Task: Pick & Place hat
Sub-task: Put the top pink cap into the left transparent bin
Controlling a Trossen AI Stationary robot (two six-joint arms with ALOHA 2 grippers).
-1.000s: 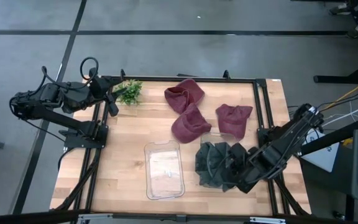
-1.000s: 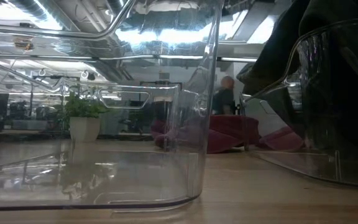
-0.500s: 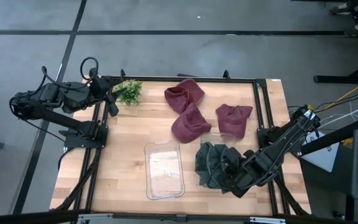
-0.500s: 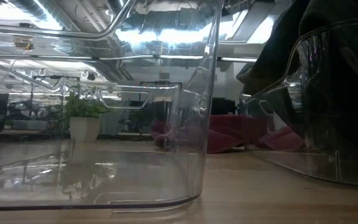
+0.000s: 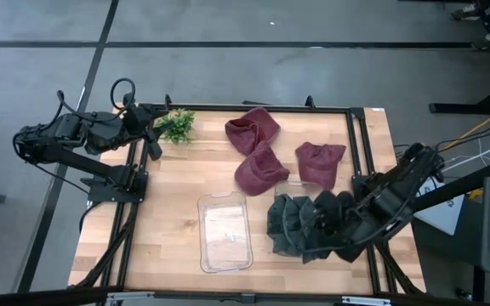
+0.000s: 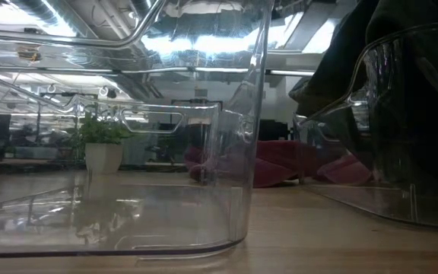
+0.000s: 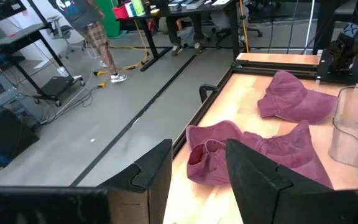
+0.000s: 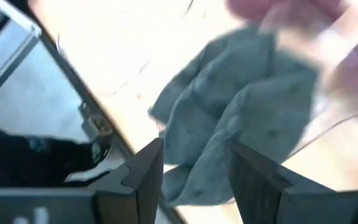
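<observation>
Dark grey hat (image 5: 294, 223) in clear bin, right gripper (image 5: 328, 231) over it, three maroon hats (image 5: 260, 168) nearby

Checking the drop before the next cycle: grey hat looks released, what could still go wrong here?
1. The grey hat bulges over the clear bin under it; part may sit on the rim and slide out.
2. The right claw, open, hangs close over the hat; a finger could snag the fabric on retreat.
3. Three maroon hats lie bunched, two touching; one grasp may drag a neighbour.

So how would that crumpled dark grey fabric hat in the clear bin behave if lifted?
The crumpled dark grey fabric hat is deeply folded, so probably floppy and would sag. Soft cloth likely grips well and looks light; no fragility apparent.
</observation>
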